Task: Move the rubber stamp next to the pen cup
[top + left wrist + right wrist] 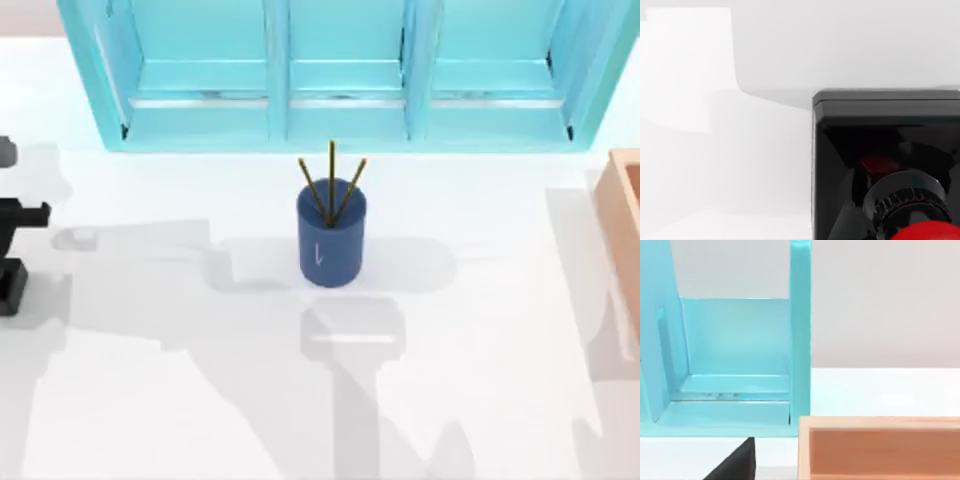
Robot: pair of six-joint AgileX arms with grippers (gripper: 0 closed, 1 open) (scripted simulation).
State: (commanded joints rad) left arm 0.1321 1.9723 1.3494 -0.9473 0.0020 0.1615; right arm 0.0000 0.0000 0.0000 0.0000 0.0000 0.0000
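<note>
Rubber stamp [887, 165] close under left wrist camera: black base, red knob at frame edge. Left arm [15, 250] at table's far left edge; finger state: cannot tell, grasp unconfirmed. Pen cup [331, 240] upright at table centre, well apart from left arm. Right arm parked near teal shelf [740, 365] and orange tray [880, 445]. Judgement: early; transfer and placement beside cup remaining.

The rubber stamp [890, 170] and orange tray [622, 215] are cut by picture edges.
</note>
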